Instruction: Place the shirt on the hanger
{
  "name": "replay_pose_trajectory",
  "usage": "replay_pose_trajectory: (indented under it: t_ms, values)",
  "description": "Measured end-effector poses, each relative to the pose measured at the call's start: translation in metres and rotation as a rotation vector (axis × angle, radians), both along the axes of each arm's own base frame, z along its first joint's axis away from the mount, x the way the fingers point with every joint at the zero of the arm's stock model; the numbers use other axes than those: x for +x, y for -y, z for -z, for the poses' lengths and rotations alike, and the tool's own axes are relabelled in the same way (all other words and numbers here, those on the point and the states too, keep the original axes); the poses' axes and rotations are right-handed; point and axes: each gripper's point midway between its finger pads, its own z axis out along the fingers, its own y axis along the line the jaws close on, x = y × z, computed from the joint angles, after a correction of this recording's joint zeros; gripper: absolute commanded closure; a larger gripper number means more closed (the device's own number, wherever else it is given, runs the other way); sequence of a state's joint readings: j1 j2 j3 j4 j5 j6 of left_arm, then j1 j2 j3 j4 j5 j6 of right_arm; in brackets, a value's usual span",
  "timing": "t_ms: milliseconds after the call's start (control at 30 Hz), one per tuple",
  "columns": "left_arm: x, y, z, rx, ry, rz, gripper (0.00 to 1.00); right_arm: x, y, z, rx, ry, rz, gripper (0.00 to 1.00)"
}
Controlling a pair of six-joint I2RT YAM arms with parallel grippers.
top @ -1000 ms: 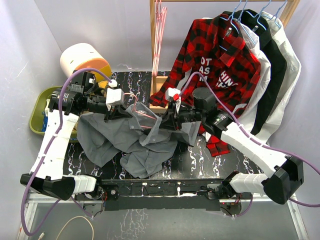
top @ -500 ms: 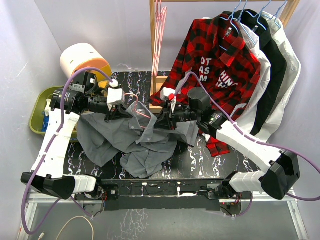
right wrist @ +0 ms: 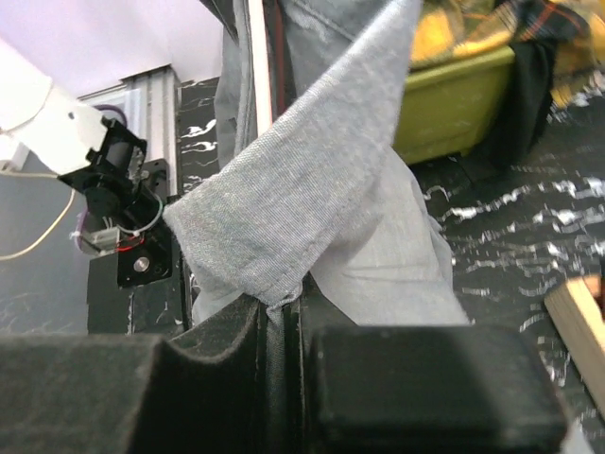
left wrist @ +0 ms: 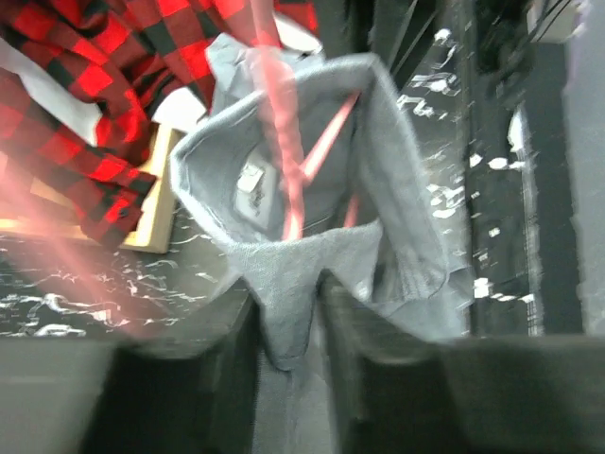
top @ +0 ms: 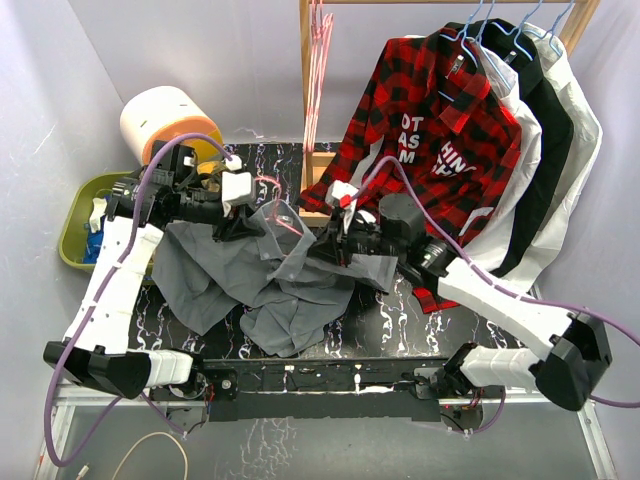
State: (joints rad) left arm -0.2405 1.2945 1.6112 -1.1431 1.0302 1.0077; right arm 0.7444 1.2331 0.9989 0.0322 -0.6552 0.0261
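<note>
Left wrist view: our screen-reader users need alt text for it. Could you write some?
The left gripper is letting go of the grey shirt at its collar edge. The pink hanger runs inside the open collar beside a white neck label; a red-black plaid shirt shows upper-left.

Shirt (left wrist: 284, 284) matt grey cloth; hanger (left wrist: 284, 161) smooth pink.
</note>
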Motion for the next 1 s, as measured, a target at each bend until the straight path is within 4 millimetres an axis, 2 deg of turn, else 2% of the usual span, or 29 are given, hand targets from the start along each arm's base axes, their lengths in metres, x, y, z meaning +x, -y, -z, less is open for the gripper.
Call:
replay_pose_trajectory:
  t_ms: [33, 100, 133, 233, 400, 533, 633, 700, 867, 933, 1000]
  values:
    - [0.004, 0.000, 0.004, 0.011, -0.004, -0.016, 0.47, 0.000, 0.004, 0.003, 0.000, -0.010, 0.037, 0.92]
    - [0.011, -0.003, 0.012, 0.039, -0.011, -0.056, 0.10, 0.001, 0.017, 0.007, 0.006, -0.039, 0.120, 0.92]
    - [0.015, -0.006, 0.015, 0.054, -0.015, -0.083, 0.04, 0.001, 0.022, 0.010, 0.008, -0.052, 0.153, 0.92]
    - [0.020, -0.013, 0.023, 0.094, -0.033, -0.155, 0.03, 0.002, 0.042, 0.017, 0.015, -0.100, 0.262, 0.92]
    - [0.029, -0.026, 0.024, 0.150, -0.005, -0.258, 0.03, -0.003, 0.067, 0.025, 0.013, -0.157, 0.377, 0.92]
    - [0.044, -0.041, 0.026, 0.193, 0.013, -0.400, 0.03, -0.006, 0.089, 0.025, 0.013, -0.192, 0.479, 0.92]
    - [0.059, -0.051, 0.020, 0.203, 0.022, -0.512, 0.03, -0.005, 0.105, 0.028, 0.004, -0.229, 0.569, 0.92]
    - [0.068, -0.060, 0.006, 0.196, 0.047, -0.588, 0.03, -0.003, 0.116, 0.035, -0.010, -0.264, 0.635, 0.92]
    - [0.088, -0.085, -0.059, 0.129, 0.187, -0.762, 0.03, 0.011, 0.138, 0.056, -0.143, -0.353, 0.820, 0.92]
    - [0.091, -0.101, -0.088, 0.090, 0.215, -0.837, 0.03, 0.023, 0.148, 0.057, -0.204, -0.347, 0.907, 0.92]
    - [0.097, -0.121, -0.117, 0.029, 0.233, -0.916, 0.03, 0.034, 0.159, 0.047, -0.232, -0.311, 0.984, 0.92]
